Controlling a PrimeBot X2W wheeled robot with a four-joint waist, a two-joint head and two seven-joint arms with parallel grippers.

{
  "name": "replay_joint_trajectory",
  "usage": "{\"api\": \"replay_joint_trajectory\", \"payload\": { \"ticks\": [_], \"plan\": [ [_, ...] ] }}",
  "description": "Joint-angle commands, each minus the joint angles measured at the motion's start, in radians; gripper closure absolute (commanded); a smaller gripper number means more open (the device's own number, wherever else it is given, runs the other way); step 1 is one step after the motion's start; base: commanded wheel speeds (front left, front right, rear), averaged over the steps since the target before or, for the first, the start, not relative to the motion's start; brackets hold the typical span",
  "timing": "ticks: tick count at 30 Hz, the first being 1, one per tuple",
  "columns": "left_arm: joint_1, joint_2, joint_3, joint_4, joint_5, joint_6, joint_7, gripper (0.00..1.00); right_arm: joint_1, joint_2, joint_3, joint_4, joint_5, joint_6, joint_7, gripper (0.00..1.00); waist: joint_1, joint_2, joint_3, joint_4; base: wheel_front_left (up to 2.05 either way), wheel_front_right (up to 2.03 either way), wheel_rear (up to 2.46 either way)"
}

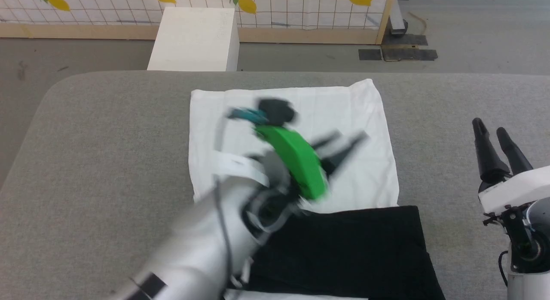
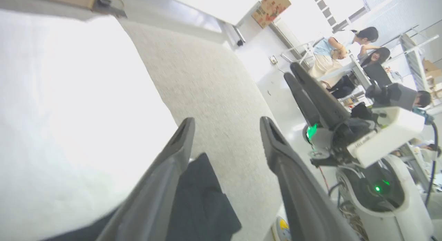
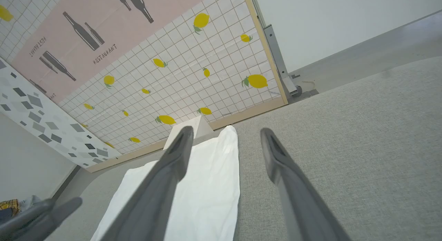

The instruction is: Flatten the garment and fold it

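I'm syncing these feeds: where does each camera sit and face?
Head: looking down at the garment on the table; left gripper over it, right gripper at lower right.
Left wrist: low over the garment, facing the right gripper and people; own fingers.
Right wrist: low over the table, facing the lemon wall; own fingers.
Shared: the garment's white panel.

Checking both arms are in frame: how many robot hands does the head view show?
2. The blurred left hand, fingers apart, is over the white panel of the white-and-black cloth garment; the open right hand is beside it, over the grey fabric tabletop.
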Motion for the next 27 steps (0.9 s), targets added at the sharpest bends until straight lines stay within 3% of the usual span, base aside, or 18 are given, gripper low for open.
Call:
{"api": "replay_joint_trajectory", "payload": {
  "ticks": [1,10,14,19,27],
  "plan": [
    [-0.025,0.045,0.048,0.016,0.023,0.013,-0.059,0.0,0.002,0.0,0.005,0.0,0.006,-0.001,0.0,0.0,0.0001,-0.0001,-0.004,0.006,0.0,0.0,0.0],
    [-0.002,0.296,0.229,0.045,0.176,0.073,-0.392,0.0,0.013,0.0,0.001,-0.012,-0.014,-0.001,0.028,0.0,0.0001,-0.0001,0.015,0.028,0.0,0.0,0.0],
    [0.063,0.373,0.291,0.016,0.262,0.099,-0.449,0.0,-0.003,0.0,0.001,-0.011,-0.036,-0.001,0.06,0.0,0.0001,-0.0001,0.052,0.034,0.0,0.0,0.0],
    [0.171,0.382,0.455,-0.105,0.372,0.106,-0.455,0.0,-0.095,0.0,0.007,0.004,-0.105,-0.001,0.154,0.0,0.0001,-0.0001,0.132,0.04,0.0,0.0,0.0],
    [0.259,0.294,0.661,-0.229,0.474,0.051,-0.456,0.0,-0.425,0.0,0.001,0.077,-0.35,-0.001,0.379,0.0,0.0001,-0.0001,0.305,0.083,0.0,0.0,0.0]
  ]
}}
